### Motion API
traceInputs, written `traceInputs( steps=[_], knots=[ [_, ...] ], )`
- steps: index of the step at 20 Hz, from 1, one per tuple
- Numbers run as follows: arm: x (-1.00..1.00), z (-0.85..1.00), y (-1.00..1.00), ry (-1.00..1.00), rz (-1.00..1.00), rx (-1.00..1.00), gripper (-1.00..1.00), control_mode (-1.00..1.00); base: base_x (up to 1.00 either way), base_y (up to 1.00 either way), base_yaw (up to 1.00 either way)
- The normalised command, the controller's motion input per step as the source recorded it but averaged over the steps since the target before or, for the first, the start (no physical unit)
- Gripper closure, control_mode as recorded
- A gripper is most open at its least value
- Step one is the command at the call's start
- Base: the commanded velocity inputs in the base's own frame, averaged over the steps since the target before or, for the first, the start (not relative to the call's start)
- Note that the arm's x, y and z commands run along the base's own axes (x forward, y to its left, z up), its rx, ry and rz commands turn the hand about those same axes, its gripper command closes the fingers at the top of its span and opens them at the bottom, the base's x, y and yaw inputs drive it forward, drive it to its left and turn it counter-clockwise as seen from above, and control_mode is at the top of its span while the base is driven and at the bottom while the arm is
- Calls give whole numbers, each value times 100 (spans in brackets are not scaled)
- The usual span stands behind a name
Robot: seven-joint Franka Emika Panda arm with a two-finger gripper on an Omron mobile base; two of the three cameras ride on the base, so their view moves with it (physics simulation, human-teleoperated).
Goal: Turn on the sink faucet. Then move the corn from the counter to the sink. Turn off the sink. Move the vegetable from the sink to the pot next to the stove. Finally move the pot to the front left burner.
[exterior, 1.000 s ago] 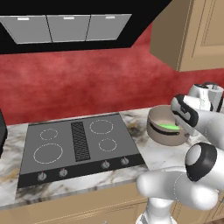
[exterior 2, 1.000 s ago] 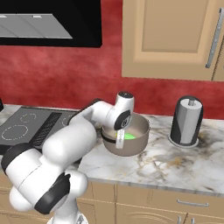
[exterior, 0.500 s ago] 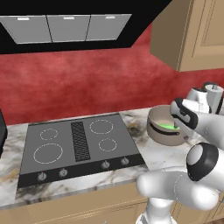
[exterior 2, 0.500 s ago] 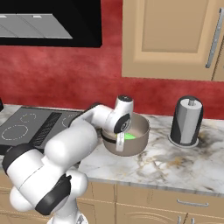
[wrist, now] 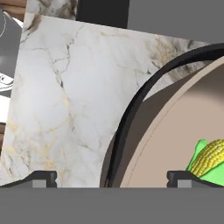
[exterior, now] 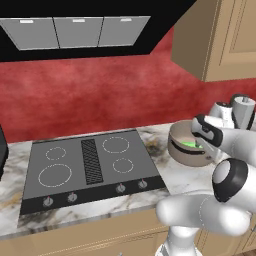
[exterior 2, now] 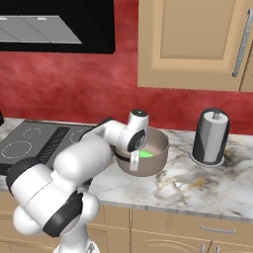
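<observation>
The grey-brown pot (exterior 2: 157, 146) stands on the marble counter (exterior 2: 197, 180) just right of the black stove (exterior: 90, 165). In it lies the corn (wrist: 210, 159), yellow with green husk, also seen as a green patch in the pot (exterior: 190, 145). My gripper (wrist: 111, 177) is open and hangs low over the pot's near rim. The dark band handle (wrist: 131, 113) and the rim lie between its jaws, one fingertip (wrist: 41, 177) over the counter and the other over the pot's inside. It holds nothing. The front left burner (exterior: 54, 175) is bare.
A dark paper-towel holder (exterior 2: 211, 137) stands on the counter right of the pot. Tan wall cabinets (exterior 2: 197, 44) hang above it and a black hood (exterior: 75, 30) above the stove. Silver knobs (exterior: 120, 188) line the stove's front edge.
The hand has sunk a little toward the pot's rim. Pot and corn have not moved, and the jaws stay wide.
</observation>
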Motion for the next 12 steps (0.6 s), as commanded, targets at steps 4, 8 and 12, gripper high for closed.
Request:
traceInputs(
  steps=[4,8,12],
  knots=[
    [15,-14,6,0,0,0,100,-100,0,0,0],
    [0,0,0,0,0,0,100,-100,0,0,0],
    [0,5,6,-1,0,0,100,-100,0,0,0]
  ],
)
